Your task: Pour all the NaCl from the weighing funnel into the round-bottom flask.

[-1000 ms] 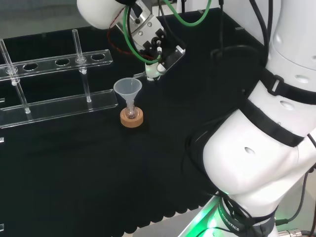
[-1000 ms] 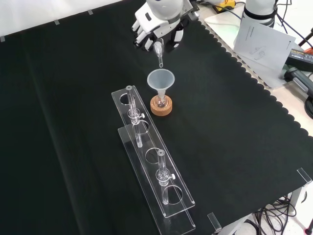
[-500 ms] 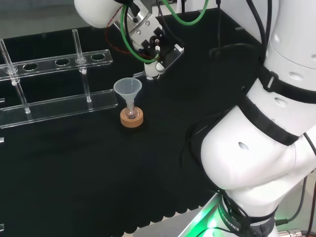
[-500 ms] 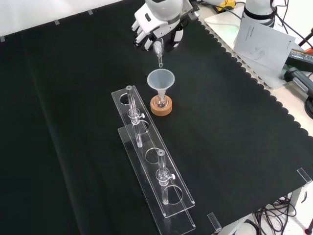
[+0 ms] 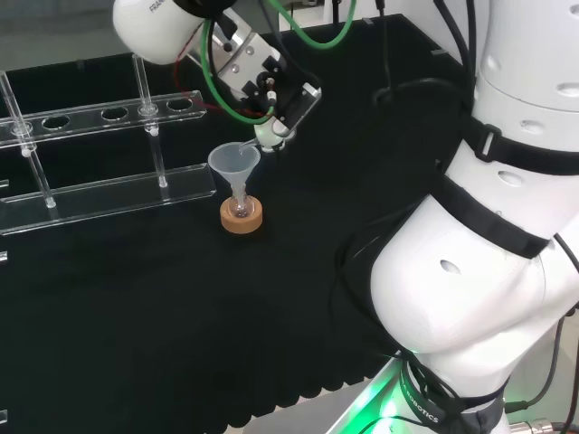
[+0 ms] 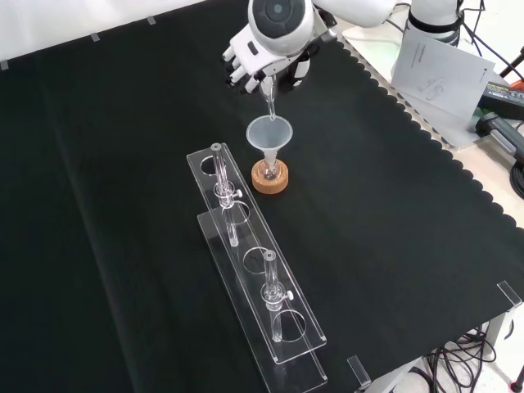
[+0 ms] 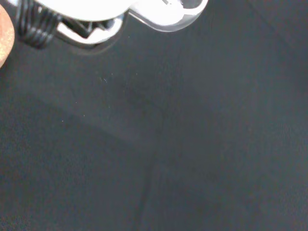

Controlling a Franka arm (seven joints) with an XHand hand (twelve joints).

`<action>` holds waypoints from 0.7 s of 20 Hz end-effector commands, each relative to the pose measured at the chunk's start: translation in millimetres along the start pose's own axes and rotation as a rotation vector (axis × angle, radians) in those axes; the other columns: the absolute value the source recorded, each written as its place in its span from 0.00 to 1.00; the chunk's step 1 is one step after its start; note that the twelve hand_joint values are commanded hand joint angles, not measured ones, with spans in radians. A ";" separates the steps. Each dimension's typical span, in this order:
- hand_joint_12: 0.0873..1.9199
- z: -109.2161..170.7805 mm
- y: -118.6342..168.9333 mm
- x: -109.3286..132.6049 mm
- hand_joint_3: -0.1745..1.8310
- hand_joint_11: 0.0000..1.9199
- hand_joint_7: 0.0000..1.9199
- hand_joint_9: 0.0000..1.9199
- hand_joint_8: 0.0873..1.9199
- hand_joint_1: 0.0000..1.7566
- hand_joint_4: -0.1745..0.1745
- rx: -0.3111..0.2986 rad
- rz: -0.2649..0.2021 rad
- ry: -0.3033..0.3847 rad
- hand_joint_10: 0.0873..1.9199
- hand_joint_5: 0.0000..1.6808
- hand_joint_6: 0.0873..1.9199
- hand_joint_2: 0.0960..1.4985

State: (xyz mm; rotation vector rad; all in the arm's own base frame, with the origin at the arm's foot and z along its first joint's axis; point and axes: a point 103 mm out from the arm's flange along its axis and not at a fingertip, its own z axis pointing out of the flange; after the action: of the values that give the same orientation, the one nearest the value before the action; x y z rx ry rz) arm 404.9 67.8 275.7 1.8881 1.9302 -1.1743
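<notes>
A small round-bottom flask (image 5: 240, 209) stands on a cork ring (image 5: 242, 218) mid-bench, with a clear plastic funnel (image 5: 234, 161) sitting in its neck. In the front view the funnel (image 6: 269, 133) rises above the cork ring (image 6: 270, 177). The hand (image 5: 270, 83) hangs just right of the funnel in the head view, its fingers curled round a slim clear weighing funnel (image 5: 263, 136). In the front view the hand (image 6: 264, 59) holds the weighing funnel (image 6: 268, 92) spout down, its tip at the funnel's mouth. I cannot make out any salt. The wrist view has a blurred white part of the hand (image 7: 159, 12).
A long clear acrylic rack (image 5: 109, 190) with upright tubes lies left of the flask in the head view, and nearer the camera in the front view, where the rack (image 6: 254, 270) holds two tubes. Papers (image 6: 442, 61) lie beyond the cloth's scalloped edge (image 6: 426, 139).
The hand has moved left in the head view, toward the funnel. The weighing funnel's tip has moved only a little, at the funnel's mouth.
</notes>
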 end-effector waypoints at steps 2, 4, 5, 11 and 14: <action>0.56 -3.2 -1.1 0.5 0.39 0.38 0.33 0.49 0.32 0.64 1.00 0.001 0.003 -0.034 0.17 0.76 0.30 0.41; 0.56 -3.5 -0.8 1.2 0.39 0.38 0.33 0.49 0.32 0.64 1.00 0.010 0.007 -0.050 0.17 0.76 0.30 0.41; 0.56 -3.2 -0.8 0.9 0.39 0.38 0.33 0.49 0.32 0.64 1.00 0.011 0.007 -0.054 0.17 0.76 0.30 0.41; 0.55 -3.8 -0.5 3.4 0.39 0.38 0.33 0.49 0.32 0.64 1.00 0.013 0.005 -0.073 0.17 0.76 0.30 0.41; 0.55 -3.7 -0.4 2.6 0.39 0.38 0.33 0.49 0.32 0.64 1.00 0.012 0.006 -0.075 0.17 0.76 0.30 0.41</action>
State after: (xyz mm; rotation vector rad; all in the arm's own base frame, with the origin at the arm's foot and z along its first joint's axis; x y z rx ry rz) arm 405.4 72.4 276.4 1.8286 1.8858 -1.2370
